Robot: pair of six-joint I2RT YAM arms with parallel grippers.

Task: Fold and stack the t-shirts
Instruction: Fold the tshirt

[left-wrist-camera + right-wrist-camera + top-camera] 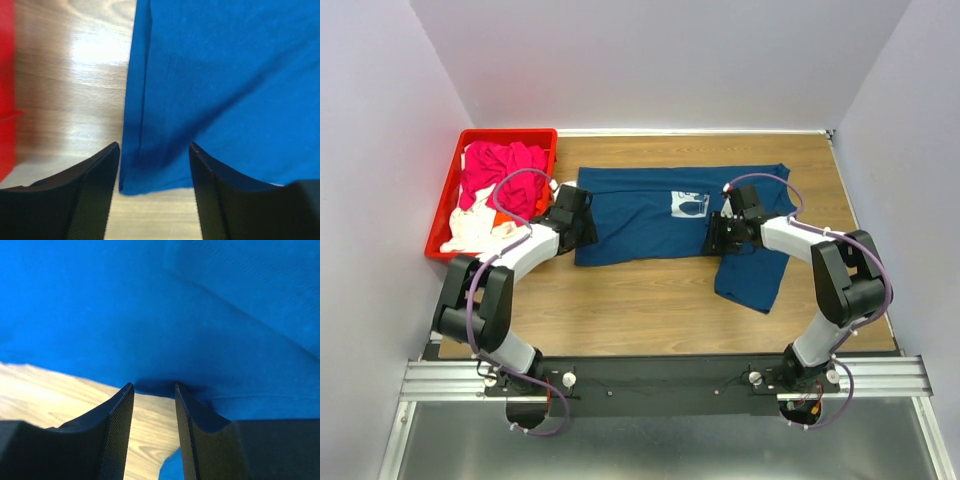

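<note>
A dark navy t-shirt (640, 225) with a small white chest print (690, 203) lies spread on the wooden table, one sleeve (750, 280) trailing toward the near right. My left gripper (582, 222) sits at its left edge. In the left wrist view the left gripper (154, 146) is open, and the near-left corner of the shirt (225, 90) lies between the fingers (100, 190), ungripped. My right gripper (717, 235) is at the near edge below the print. Seen from the right wrist, the right gripper (154, 385) is open, its tips touching the hem of the shirt (150, 315) with bare wood between them.
A red crate (510, 133) at the far left holds a magenta t-shirt (505, 172), a white one (470, 228) and a bit of orange cloth (502, 217). In the left wrist view the crate (6, 75) shows left of the left gripper. Grey walls enclose the table on three sides.
</note>
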